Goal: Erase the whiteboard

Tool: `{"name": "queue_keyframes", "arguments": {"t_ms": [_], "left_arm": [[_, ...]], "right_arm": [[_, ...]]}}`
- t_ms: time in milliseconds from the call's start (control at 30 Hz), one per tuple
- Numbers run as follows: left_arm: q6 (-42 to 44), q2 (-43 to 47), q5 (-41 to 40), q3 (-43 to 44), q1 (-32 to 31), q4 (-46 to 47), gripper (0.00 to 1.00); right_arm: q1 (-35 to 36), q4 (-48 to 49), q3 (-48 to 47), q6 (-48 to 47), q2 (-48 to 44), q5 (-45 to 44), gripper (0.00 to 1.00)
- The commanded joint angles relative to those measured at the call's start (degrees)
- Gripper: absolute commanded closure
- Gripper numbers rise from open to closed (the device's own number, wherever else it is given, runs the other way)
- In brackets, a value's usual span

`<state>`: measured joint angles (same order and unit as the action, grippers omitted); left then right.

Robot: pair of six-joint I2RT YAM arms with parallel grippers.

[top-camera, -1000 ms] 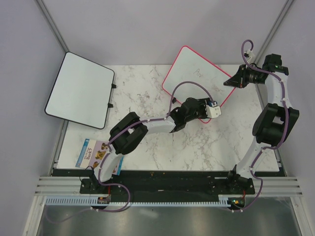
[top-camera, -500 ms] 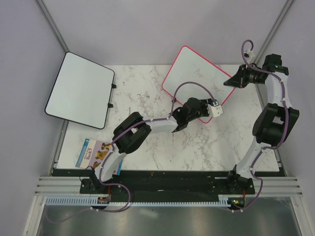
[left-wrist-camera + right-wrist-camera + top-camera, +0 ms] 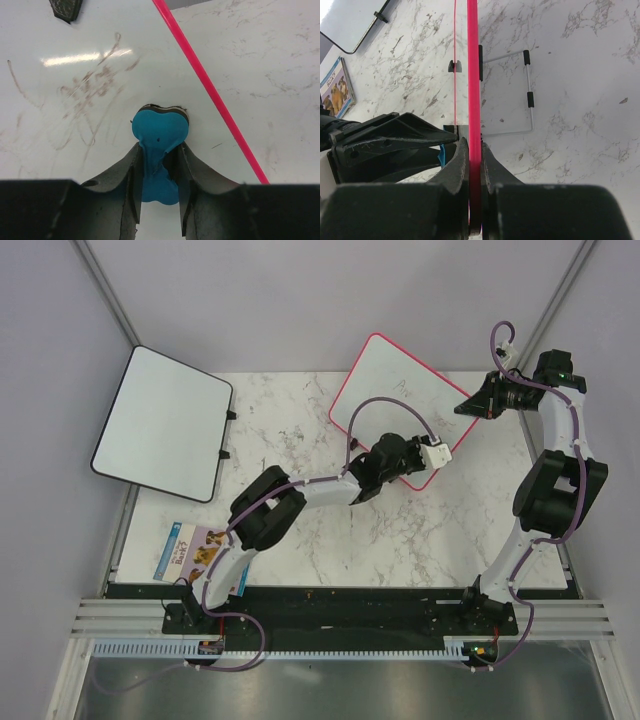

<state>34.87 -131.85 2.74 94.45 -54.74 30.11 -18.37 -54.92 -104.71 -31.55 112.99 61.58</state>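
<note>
Top external: left jaws pinch eraser (image 3: 160, 131) on whiteboard (image 3: 395, 380), right jaws clamp its rim; black-framed board (image 3: 165, 425) apart.

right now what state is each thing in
whiteboard, tilted on its stand, faint scribbles on it
blue eraser, clamped, pressed to the whiteboard
left end effector, shut on blue eraser
right end effector, shut on whiteboard's pink edge
black-framed board, blank
booklet, closed, lying flat

The left arm (image 3: 320, 492) and right arm (image 3: 574, 428) have white links between bulky black joints, with purple cables (image 3: 385, 403) looped alongside. The left gripper (image 3: 160, 150) has dark grey, rough-textured fingers (image 3: 120, 172).
</note>
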Motion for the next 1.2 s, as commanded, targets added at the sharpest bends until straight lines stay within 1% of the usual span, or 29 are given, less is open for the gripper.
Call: {"name": "queue_keyframes", "arguments": {"t_ms": [0,100,200,233,300,333,367,500,533,567,633,667,700,900,1000,1100,1167], "left_arm": [[-5.0,-0.6,0.7,4.7,3.5,-0.9,0.74],[-5.7,-1.3,3.0,7.7,4.2,-3.4,0.75],[-9.4,-2.1,6.6,11.3,5.6,-6.9,0.78],[-11.7,-2.4,8.0,12.2,6.4,-7.8,0.81],[-13.9,-3.1,10.6,15.0,7.2,-9.7,0.86],[-15.2,-3.3,11.1,15.8,7.7,-10.0,0.96],[-15.8,-3.5,11.1,16.8,7.9,-10.1,0.98],[-17.8,-4.5,8.9,19.0,8.8,-9.3,0.98],[-18.5,-5.0,8.2,19.9,8.9,-10.4,0.98],[-18.8,-5.5,8.4,22.6,8.9,-11.6,0.98],[-18.1,-7.3,11.9,26.2,8.6,-17.6,0.98],[-17.8,-7.6,12.3,29.1,8.3,-19.3,0.98],[-16.6,-8.0,12.8,29.8,8.0,-20.3,0.98],[-9.7,-8.0,10.8,29.6,3.0,-25.9,0.98],[-9.6,-7.4,12.1,27.1,1.2,-25.8,0.98],[-10.1,-7.4,15.7,25.3,0.4,-25.3,0.98],[-10.1,-7.7,15.5,24.8,-0.1,-25.1,0.98]], "right_arm": [[4.4,-10.6,5.7,-11.4,4.7,-13.9,1.0],[4.5,-11.0,5.7,-11.8,4.8,-13.6,1.0],[4.4,-11.0,5.7,-12.0,4.7,-13.6,1.0],[4.5,-11.1,5.8,-12.0,4.6,-13.6,1.0],[4.4,-11.1,5.8,-12.1,4.4,-13.6,1.0],[4.5,-11.1,5.9,-12.2,4.4,-13.7,1.0],[4.4,-11.1,5.9,-12.2,4.4,-13.6,1.0],[4.5,-11.2,6.0,-12.4,4.3,-13.3,1.0],[4.5,-11.1,6.1,-12.4,4.3,-13.3,1.0],[4.4,-11.1,6.2,-12.5,4.3,-13.4,1.0],[4.4,-11.2,6.3,-12.7,4.2,-13.7,1.0],[4.4,-11.3,6.4,-12.8,4.2,-13.8,1.0],[4.5,-11.2,6.5,-12.8,4.2,-13.8,1.0],[4.5,-11.2,6.5,-12.8,4.0,-13.8,1.0],[4.5,-11.2,6.3,-12.7,4.0,-13.7,1.0],[4.4,-11.2,6.3,-12.7,4.0,-13.5,1.0],[4.4,-11.1,6.3,-12.7,4.1,-13.7,1.0]]}}
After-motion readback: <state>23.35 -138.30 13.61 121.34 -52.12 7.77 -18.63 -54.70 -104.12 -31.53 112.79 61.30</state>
